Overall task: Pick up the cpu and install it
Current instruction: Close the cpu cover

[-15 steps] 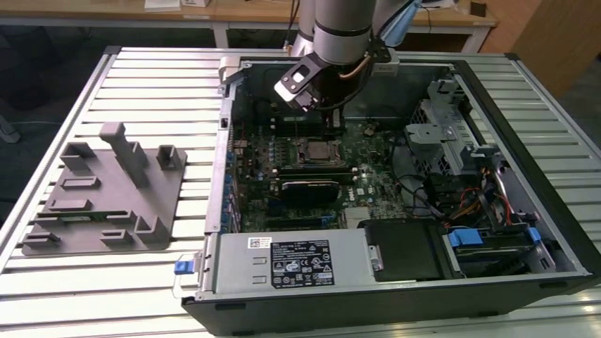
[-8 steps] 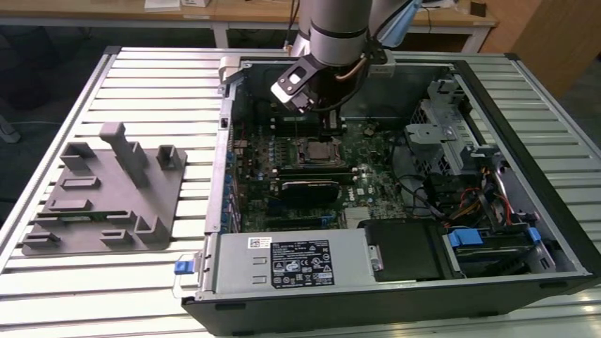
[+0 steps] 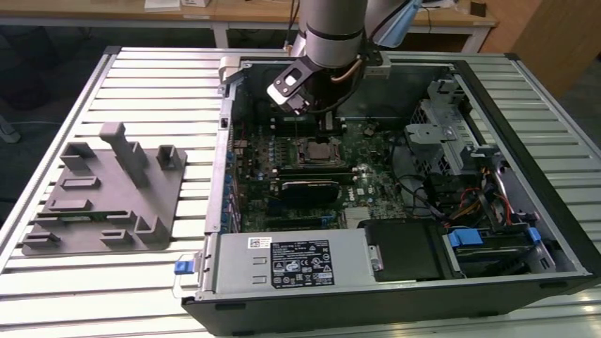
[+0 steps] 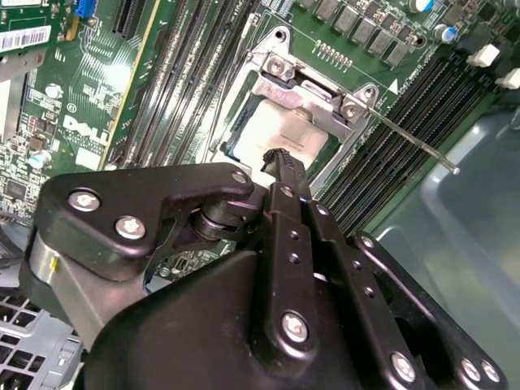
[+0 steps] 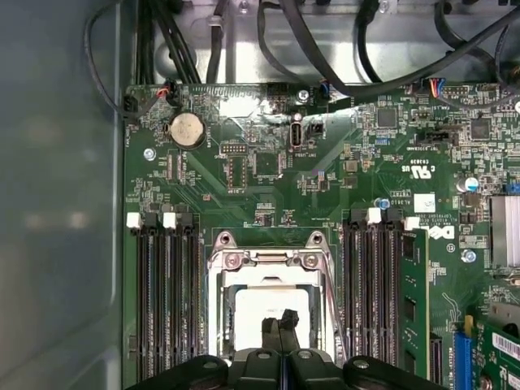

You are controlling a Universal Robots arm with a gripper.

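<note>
Closed on nothing visible, the hand (image 4: 280, 162) hovers just over the cpu (image 4: 284, 130), which lies in its socket (image 4: 302, 85) on the motherboard (image 4: 89, 89). Seating looks done. The retention lever (image 4: 406, 140) appears unlatched, so locking remains and calls for a careful push.

Both wrist views close above socket (image 4: 309, 88) (image 5: 268, 260)
</note>
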